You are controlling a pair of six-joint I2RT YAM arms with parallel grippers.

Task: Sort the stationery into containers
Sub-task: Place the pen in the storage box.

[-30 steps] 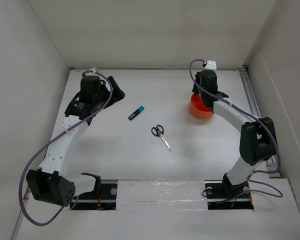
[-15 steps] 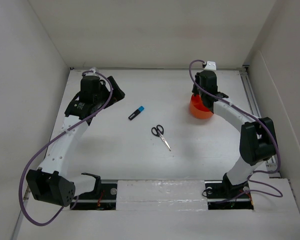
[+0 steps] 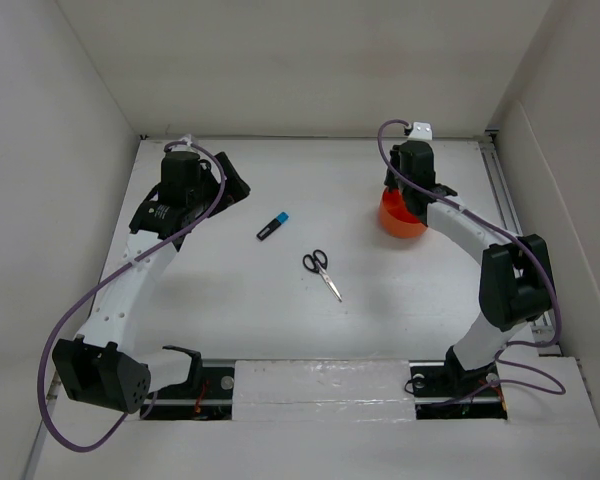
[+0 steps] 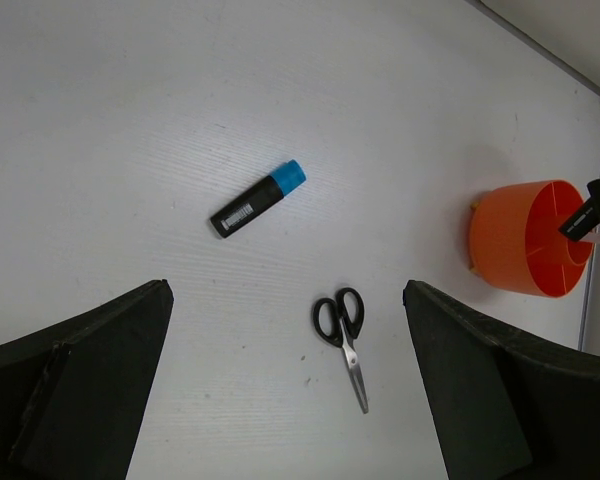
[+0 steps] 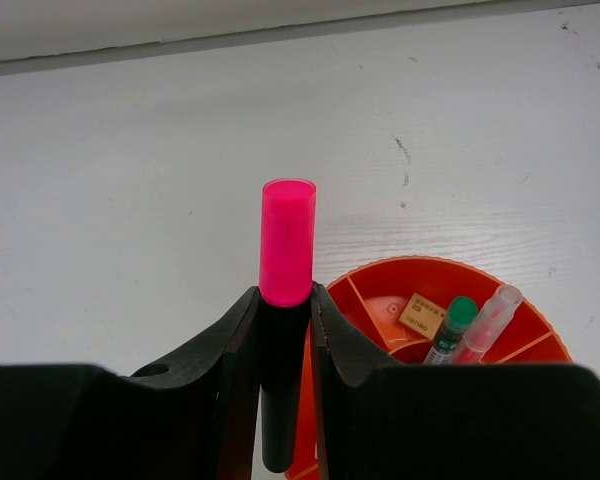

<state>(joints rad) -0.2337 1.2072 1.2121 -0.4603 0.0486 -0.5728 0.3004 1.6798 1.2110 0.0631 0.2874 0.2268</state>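
Note:
My right gripper point(image 5: 285, 330) is shut on the pink-and-black highlighter point(image 5: 286, 250), gripping its black body with the pink cap sticking out past the fingertips. It hangs over the far-left rim of the orange tub point(image 5: 440, 263), whose compartments hold a green-capped pen point(image 5: 450, 328), a clear pinkish pen point(image 5: 488, 320) and a small beige piece point(image 5: 420, 313). The blue-capped black marker point(image 3: 274, 227) and the black-handled scissors point(image 3: 321, 272) lie on the table mid-field. My left gripper point(image 4: 286, 290) is open high above the table, with the scissors point(image 4: 344, 335) and marker point(image 4: 258, 199) below it.
White walls close the table in on the left, back and right. A metal rail point(image 3: 502, 190) runs along the right edge behind the tub point(image 3: 400, 218). Both arm bases sit at the near edge.

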